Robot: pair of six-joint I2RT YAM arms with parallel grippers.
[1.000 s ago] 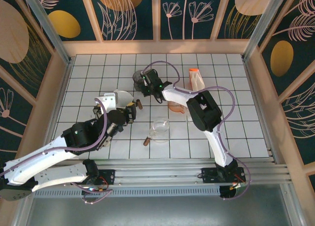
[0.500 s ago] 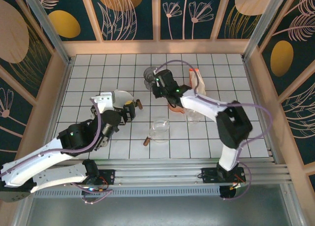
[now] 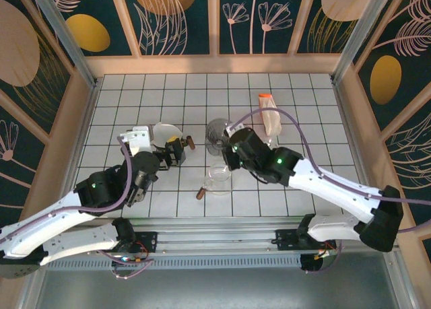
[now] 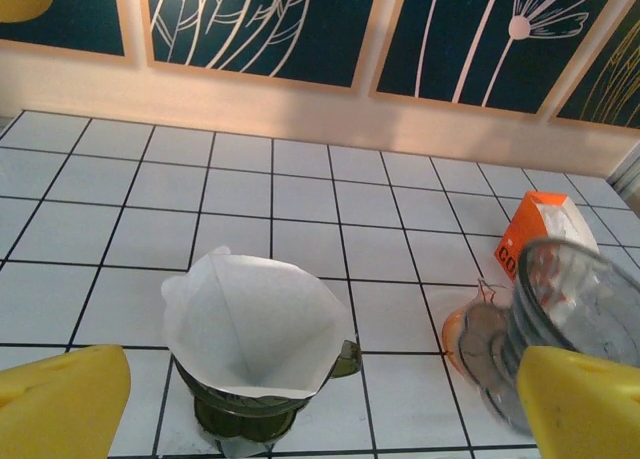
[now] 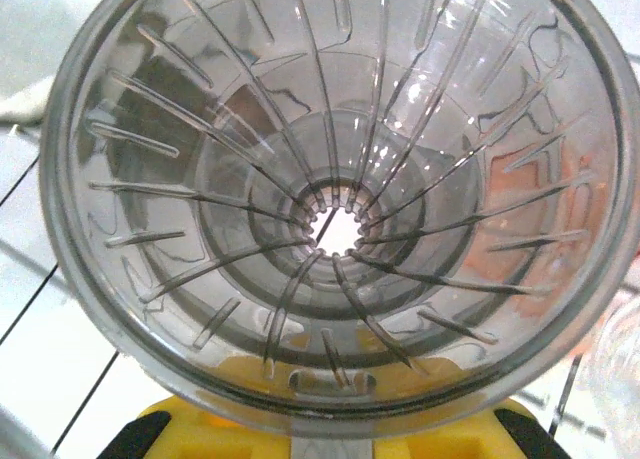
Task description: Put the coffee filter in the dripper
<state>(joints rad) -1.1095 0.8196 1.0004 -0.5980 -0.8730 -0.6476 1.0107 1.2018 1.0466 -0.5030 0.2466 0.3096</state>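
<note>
The paper filter (image 4: 255,324) sits in a dark green stand (image 4: 240,414), left of centre on the counter (image 4: 300,194), just ahead of the wide-spread left pincer (image 4: 320,409). The right pincer (image 5: 340,434) pinches the clear dripper (image 5: 340,219). Smooth glass might slip, and a clumsy grab could crumple the filter.

Taking the glass server (image 3: 217,178) as the mark: the dripper (image 3: 219,135) is just behind it. The coffee filter (image 3: 165,132) sits in a cone-shaped holder (image 4: 235,409) behind and to its left (well apart). The pouch (image 3: 269,114) lies behind and to its right.
</note>
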